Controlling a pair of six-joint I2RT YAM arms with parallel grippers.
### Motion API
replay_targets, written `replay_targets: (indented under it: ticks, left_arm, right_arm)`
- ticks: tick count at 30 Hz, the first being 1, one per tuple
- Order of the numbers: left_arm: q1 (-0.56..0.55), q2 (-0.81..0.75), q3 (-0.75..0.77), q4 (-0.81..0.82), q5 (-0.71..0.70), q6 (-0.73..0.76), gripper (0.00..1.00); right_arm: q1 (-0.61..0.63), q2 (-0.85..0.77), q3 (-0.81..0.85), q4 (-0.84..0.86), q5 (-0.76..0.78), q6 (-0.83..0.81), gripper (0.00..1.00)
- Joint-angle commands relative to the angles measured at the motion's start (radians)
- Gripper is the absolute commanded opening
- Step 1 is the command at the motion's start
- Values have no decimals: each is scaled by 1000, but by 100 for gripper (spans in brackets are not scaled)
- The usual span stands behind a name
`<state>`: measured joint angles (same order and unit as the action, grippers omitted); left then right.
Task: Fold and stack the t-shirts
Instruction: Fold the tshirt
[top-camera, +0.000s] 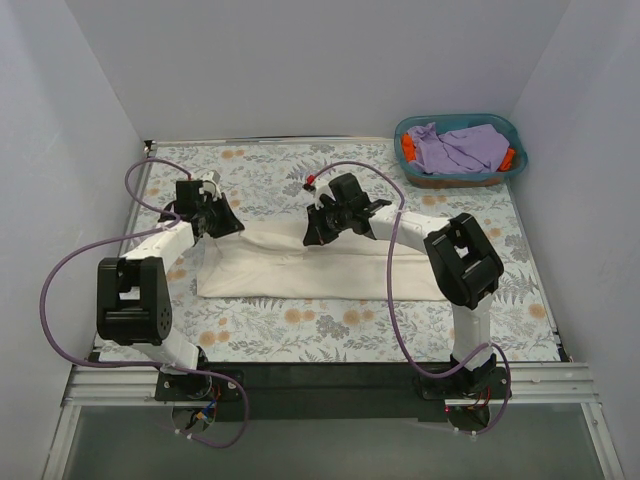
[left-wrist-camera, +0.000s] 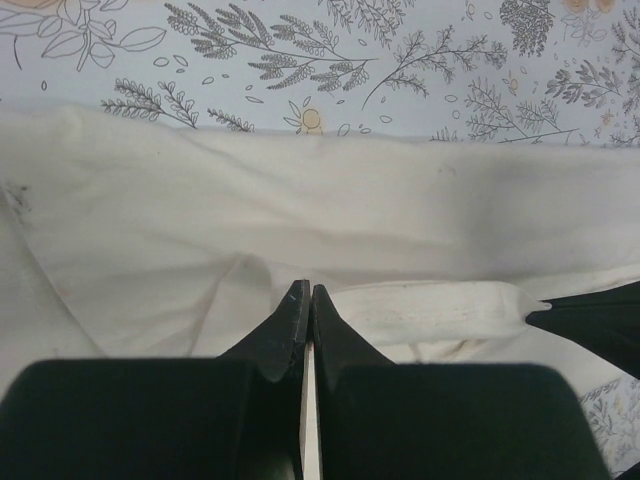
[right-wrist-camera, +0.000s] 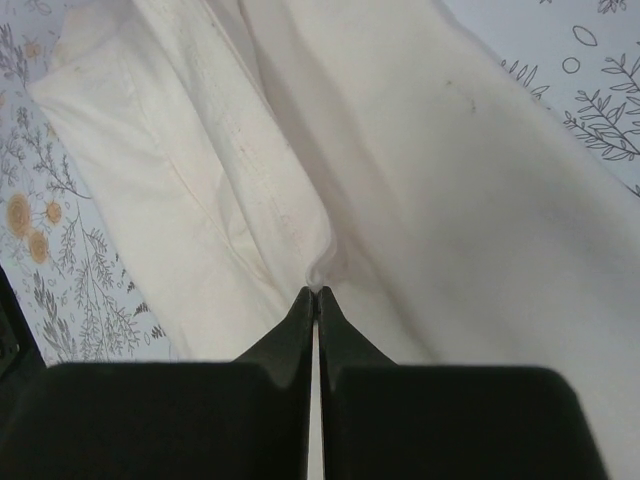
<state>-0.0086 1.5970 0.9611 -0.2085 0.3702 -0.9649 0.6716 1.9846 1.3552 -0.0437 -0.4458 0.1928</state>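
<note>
A large cream t-shirt lies folded into a long band across the middle of the floral table cover. My left gripper is at its far left edge. In the left wrist view it is shut, with the cream cloth creased at its tips. My right gripper is in from the far edge, near the middle. In the right wrist view it is shut on a pinched ridge of the cream cloth. A lavender garment lies in the basket.
A teal plastic basket stands at the far right corner. The floral cover shows bare in front of the shirt. White walls close in the left, right and back. A black part of the right arm shows in the left wrist view.
</note>
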Motion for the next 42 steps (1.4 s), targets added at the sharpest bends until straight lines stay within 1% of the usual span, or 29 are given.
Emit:
replay_targets:
  ticks: [1, 9, 12, 16, 21, 23, 26, 27, 29, 30, 31, 34, 36, 38, 41, 42]
  left_arm:
    - [7, -68, -27, -2, -27, -18, 0]
    - [7, -80, -94, 23, -48, -57, 0]
    - [6, -91, -116, 38, -63, -75, 0]
    - [7, -106, -140, 69, -37, -106, 0]
    - [7, -117, -182, 83, -42, -136, 3]
    - [7, -124, -193, 83, -56, -144, 4]
    - [7, -147, -216, 83, -79, -158, 8]
    - [7, -155, -228, 83, -85, -162, 13]
    - [6, -186, -240, 83, -97, -175, 18]
    - [7, -193, -245, 81, -109, -181, 23]
    - [7, -206, -255, 80, -108, -184, 31]
    - [7, -242, -272, 70, -105, -205, 40]
    - [6, -278, -282, 52, -108, -224, 42]
    - [7, -305, -294, 40, -111, -241, 47]
    - [7, -359, -306, 20, -106, -259, 52]
    - [6, -371, -308, 3, -106, -264, 53]
  right_arm:
    - [16, -47, -25, 7, 2, -44, 1]
    - [39, -26, -37, 2, 1, -78, 3]
    - [43, -23, -39, -2, -8, -82, 5]
    - [49, -24, -36, -10, -14, -87, 10]
    - [60, -26, -37, -15, -19, -90, 13]
    - [63, -26, -42, -18, -25, -92, 15]
    - [69, -35, -51, -25, -31, -98, 19]
    - [71, -38, -53, -28, -34, -98, 20]
    - [72, -49, -62, -30, -33, -98, 22]
    - [74, -50, -65, -31, -34, -98, 23]
    - [75, -55, -70, -33, -34, -99, 25]
    - [77, -61, -79, -39, -33, -110, 27]
    - [80, -66, -93, -44, -28, -122, 27]
    - [83, -73, -100, -50, -27, -127, 27]
    - [91, -96, -113, -64, -11, -150, 28]
    - [94, -101, -114, -67, -10, -154, 28]
